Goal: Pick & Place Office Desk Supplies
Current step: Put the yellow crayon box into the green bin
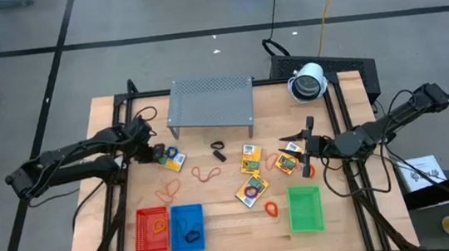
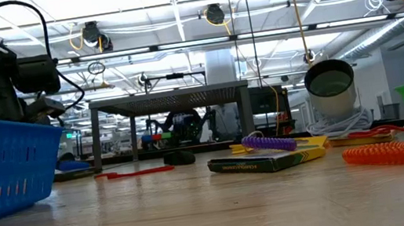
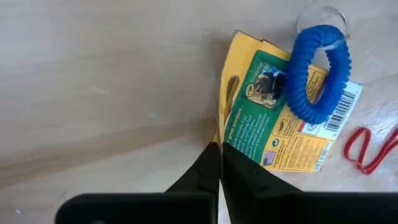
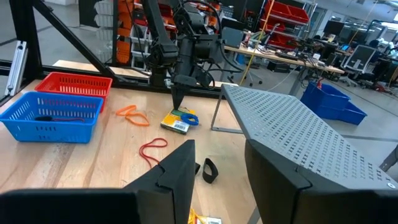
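Left gripper is seen fully closed, fingertips pressed together at the edge of a yellow-orange cardboard packet carrying a blue coiled plastic ring; the packet's edge is visibly clamped. The packet lies flat on the wooden table, near the left leg of the grey perforated metal shelf. A thin red rubber-band loop is seen just beside it. Right gripper is held open above the packets at the table's right side, gripping nothing. More packets, orange loops and a small black clip are scattered mid-table. Red, blue and green mesh baskets are lined along the front edge.
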